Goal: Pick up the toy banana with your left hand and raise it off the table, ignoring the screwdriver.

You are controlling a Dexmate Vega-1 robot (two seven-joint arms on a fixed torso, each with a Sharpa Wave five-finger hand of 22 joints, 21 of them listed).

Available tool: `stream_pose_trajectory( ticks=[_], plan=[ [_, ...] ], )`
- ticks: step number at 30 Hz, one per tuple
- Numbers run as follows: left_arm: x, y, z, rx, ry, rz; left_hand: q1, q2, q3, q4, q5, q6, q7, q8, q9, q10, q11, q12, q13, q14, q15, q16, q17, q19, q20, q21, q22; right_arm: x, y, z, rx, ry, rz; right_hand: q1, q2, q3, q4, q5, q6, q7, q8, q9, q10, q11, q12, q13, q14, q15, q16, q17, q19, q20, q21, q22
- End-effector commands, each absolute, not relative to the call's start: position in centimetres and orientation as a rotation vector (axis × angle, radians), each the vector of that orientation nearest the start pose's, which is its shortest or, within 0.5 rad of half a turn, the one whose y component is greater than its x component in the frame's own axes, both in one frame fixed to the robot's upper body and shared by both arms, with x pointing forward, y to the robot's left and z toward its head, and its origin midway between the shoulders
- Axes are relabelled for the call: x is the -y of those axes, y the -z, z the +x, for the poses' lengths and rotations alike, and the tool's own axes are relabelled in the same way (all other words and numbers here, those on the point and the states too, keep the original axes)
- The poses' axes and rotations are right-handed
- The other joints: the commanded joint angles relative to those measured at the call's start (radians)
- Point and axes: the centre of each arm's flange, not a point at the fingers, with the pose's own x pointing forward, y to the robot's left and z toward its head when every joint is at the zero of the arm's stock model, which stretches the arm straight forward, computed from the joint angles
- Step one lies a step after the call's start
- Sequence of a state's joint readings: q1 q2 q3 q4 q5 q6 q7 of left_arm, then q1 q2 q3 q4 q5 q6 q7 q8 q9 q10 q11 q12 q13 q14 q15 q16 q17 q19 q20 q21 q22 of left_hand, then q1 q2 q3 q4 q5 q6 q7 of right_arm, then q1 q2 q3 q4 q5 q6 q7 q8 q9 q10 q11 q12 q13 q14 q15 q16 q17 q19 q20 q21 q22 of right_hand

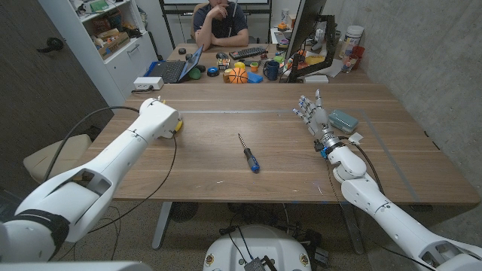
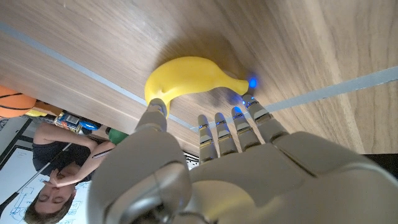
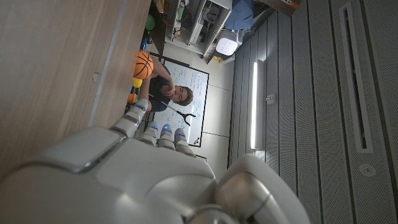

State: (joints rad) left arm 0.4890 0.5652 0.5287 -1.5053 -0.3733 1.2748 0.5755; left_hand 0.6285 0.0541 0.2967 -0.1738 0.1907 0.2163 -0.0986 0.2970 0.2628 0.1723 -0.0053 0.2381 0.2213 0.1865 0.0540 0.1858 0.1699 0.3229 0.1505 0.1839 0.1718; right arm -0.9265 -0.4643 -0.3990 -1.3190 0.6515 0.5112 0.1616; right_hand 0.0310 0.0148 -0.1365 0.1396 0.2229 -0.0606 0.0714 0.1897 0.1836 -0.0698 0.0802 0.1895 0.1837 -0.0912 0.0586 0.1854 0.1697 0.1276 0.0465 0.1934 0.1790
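- wooden table (image 1: 226,181) — bare wood around the work.
- left hand (image 2: 205,155) down at the toy banana (image 2: 189,78), thumb and fingertips touching it, grip not yet closed — placed for the lift.
- right hand (image 1: 312,113) upright, fingers apart, holding nothing.
- screwdriver (image 1: 248,154) mid-table, well apart, ignored.

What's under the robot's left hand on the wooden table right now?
In the left wrist view, a yellow toy banana lies on the wooden table at the left hand's fingertips. In the head view, the hand covers most of it, so contact can't be confirmed.
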Motion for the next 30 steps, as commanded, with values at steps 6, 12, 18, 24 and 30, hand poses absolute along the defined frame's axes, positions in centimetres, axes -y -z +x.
stream_pose_trajectory(
  ticks=[6,12,18,24,30],
  plan=[
    [-34.3,-2.1,65.4,-0.436,-0.486,0.728,0.033,-0.001,0.011,0.004,-0.003,0.015,-0.024,0.008,0.012,0.001,-0.012,0.0,0.004,-0.009,0.008,-0.003,0.004,-0.004,0.006,0.005,0.005,24.1,6.2,61.5,0.748,-0.385,0.086,0.006,0.009,-0.009,0.002,0.007,0.005,0.005,0.004,0.004,0.003,0.001,0.004,0.004,-0.003,0.004,0.006,0.004,0.004,0.003,0.003,0.002],
    [-34.1,-2.3,65.6,-0.47,-0.452,0.745,0.041,-0.001,0.013,0.006,-0.004,0.03,-0.033,0.013,0.015,0.001,-0.012,-0.001,0.005,-0.013,0.012,-0.003,0.004,-0.011,0.012,0.003,0.005,23.8,6.2,61.3,0.751,-0.393,0.088,0.006,0.01,-0.01,0.002,0.007,0.004,0.004,0.004,0.004,0.002,0.002,0.003,0.004,-0.003,0.004,0.006,0.004,0.004,0.002,0.003,0.002],
    [-34.0,-2.8,65.6,-0.471,-0.436,0.739,0.052,0.003,0.017,0.007,-0.004,0.047,-0.042,0.02,0.018,-0.001,-0.01,-0.002,0.006,-0.019,0.017,-0.003,0.004,-0.019,0.017,0.002,0.005,23.7,6.3,61.1,0.758,-0.395,0.093,0.007,0.01,-0.011,0.001,0.007,0.004,0.004,0.003,0.004,0.002,0.002,0.003,0.004,-0.004,0.004,0.006,0.004,0.004,0.002,0.003,0.002],
    [-33.5,-3.5,65.2,-0.417,-0.508,0.749,0.105,0.028,0.04,0.01,-0.004,0.216,-0.09,0.088,0.035,0.075,-0.079,0.025,0.01,0.018,-0.005,0.009,0.003,-0.004,0.015,0.013,0.005,23.9,6.4,61.0,0.762,-0.393,0.099,0.007,0.011,-0.012,0.001,0.007,0.005,0.004,0.004,0.004,0.003,0.002,0.003,0.004,-0.003,0.004,0.006,0.004,0.004,0.002,0.003,0.002],
    [-33.2,-3.9,64.8,-0.37,-0.574,0.74,0.176,0.067,0.081,0.018,-0.008,0.643,-0.106,0.271,0.081,0.32,-0.212,0.093,0.026,0.153,-0.093,0.018,0.006,0.059,-0.023,0.025,0.007,24.0,6.5,60.9,0.761,-0.393,0.103,0.007,0.011,-0.013,0.001,0.007,0.003,0.004,0.003,0.004,0.003,0.001,0.003,0.003,-0.003,0.005,0.006,0.004,0.005,0.001,0.003,0.002]
  ],
)
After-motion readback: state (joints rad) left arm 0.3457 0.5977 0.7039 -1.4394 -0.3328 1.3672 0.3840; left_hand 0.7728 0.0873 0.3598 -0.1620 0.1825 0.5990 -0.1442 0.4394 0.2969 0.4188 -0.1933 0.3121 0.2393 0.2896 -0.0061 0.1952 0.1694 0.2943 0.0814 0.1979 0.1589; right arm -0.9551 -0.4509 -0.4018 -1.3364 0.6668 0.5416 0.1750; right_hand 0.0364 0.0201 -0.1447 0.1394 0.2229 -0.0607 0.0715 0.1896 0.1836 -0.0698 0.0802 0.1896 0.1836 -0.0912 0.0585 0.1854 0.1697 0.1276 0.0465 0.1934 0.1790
